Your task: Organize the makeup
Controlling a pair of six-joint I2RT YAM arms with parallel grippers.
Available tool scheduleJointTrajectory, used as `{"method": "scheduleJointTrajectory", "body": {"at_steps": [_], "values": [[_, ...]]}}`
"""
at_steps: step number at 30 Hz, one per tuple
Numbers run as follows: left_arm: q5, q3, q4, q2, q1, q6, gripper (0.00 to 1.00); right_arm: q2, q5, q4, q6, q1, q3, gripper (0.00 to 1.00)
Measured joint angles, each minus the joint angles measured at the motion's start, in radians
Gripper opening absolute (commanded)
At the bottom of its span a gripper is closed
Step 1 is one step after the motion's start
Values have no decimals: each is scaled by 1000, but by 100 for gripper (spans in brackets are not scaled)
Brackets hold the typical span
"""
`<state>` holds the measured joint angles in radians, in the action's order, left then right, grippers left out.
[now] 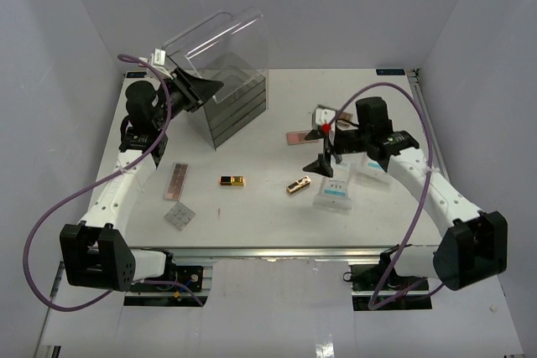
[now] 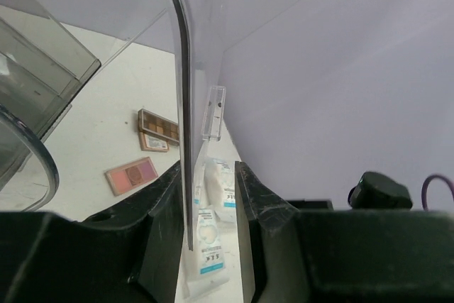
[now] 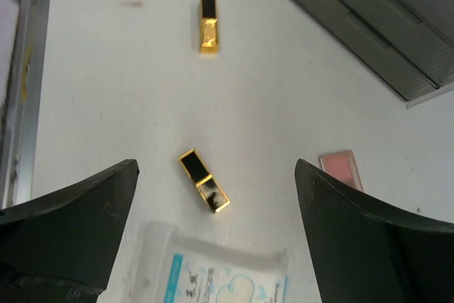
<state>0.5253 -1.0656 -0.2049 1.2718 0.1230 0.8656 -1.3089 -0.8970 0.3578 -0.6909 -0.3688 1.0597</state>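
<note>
Right claw: the right claw (image 3: 216, 167) is held wide apart and empty above the table (image 1: 260, 224).
Thing to be taken: the near gold case (image 3: 204, 181) lies flat on the table, almost straight under the gap between the two fingers.
Long axis: in the wrist view the case runs on a slant from upper left to lower right, askew to the line between the fingers. A turn of the wrist is judged to be needed before a close.
Nearer arm: the right. The left arm is well apart, up at the drawer box (image 1: 235, 102).
Left claw: the left claw (image 2: 207, 168) is raised at the box, its jaws set apart on either side of the edge of the lifted clear lid (image 2: 186, 104). A gap is seen beside the edge, so no firm pinch is shown.
In the way: a packet (image 3: 227, 278) lies just beside the case's lower end. A finger could be caught on its edge on the way down.
Other makeup: a far gold case (image 3: 208, 26) lies well apart towards the left arm, and a pink palette (image 3: 339, 164) is near the right finger. A brown palette (image 1: 175, 180) and a grey palette (image 1: 179, 215) are found on the left arm's side.
Destination: the box is judged the likely place, well apart across the table.
</note>
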Motion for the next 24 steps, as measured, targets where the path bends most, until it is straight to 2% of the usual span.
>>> {"method": "scheduleJointTrajectory", "body": {"at_steps": [4,9,14,24], "values": [[24,-8,-13,9,-5,43,40,101,64,189,-432,-15,-102,97],[43,-23,-10,16,-6,67,40,62,128,323,-716,-37,-148,93],[52,-52,-5,16,-9,84,39,-27,165,327,-806,-77,-147,92],[92,-80,-6,30,-31,136,39,-170,250,289,-838,-165,-108,87]]}}
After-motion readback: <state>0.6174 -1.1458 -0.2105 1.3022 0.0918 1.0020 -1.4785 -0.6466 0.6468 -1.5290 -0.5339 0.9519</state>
